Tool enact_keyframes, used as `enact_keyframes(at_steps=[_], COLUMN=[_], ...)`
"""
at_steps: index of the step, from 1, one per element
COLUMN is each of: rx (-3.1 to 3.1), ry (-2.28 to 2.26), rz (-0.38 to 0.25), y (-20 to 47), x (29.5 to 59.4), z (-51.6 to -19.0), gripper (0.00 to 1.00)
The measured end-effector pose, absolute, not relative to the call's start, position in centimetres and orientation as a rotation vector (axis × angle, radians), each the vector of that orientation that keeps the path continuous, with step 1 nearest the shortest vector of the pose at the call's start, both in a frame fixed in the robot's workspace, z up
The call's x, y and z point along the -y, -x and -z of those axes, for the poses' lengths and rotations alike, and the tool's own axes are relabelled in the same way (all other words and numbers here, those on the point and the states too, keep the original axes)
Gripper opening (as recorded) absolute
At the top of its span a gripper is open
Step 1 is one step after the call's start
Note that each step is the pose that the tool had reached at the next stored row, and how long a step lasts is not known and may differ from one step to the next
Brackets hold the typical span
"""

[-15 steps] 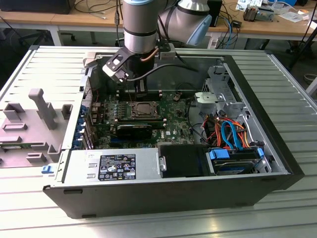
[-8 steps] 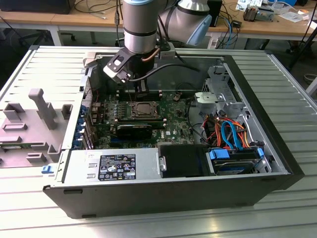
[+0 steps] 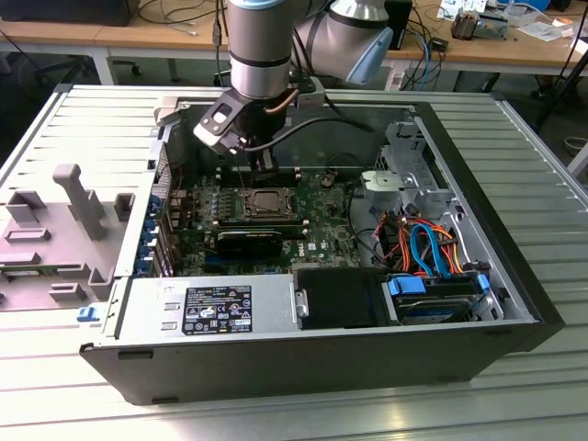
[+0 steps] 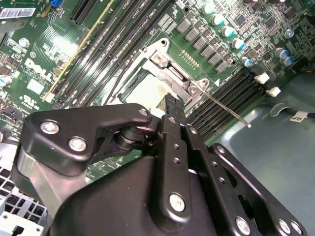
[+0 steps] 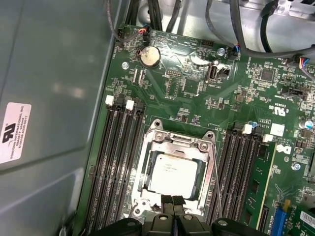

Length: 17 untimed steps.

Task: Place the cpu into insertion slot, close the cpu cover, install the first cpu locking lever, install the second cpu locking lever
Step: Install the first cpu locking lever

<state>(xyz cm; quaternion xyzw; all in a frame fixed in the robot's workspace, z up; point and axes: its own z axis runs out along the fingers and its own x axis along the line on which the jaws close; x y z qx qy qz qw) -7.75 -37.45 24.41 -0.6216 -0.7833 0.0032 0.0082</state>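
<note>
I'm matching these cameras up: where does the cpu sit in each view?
Exterior view: cpu mid-board, beneath the arm.
First wrist view: cpu inside the cpu cover, beyond the fingers.
Second wrist view: cpu partly behind the fingers.
Shared landmark: black memory slots flanking the cpu cover.

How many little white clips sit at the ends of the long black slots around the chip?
4. In the first wrist view, two clips cap the slots on one side of the chip, two on the other. Others may be hidden.
</note>
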Motion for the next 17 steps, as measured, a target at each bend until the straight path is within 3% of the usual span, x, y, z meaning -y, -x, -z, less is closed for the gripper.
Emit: enact_keyframes(at_steps=[17], rx=[2.520], ry=[1.849], rz=[-0.011], y=[7.75], x=[37.45], z=[-24.41], gripper=[0.11])
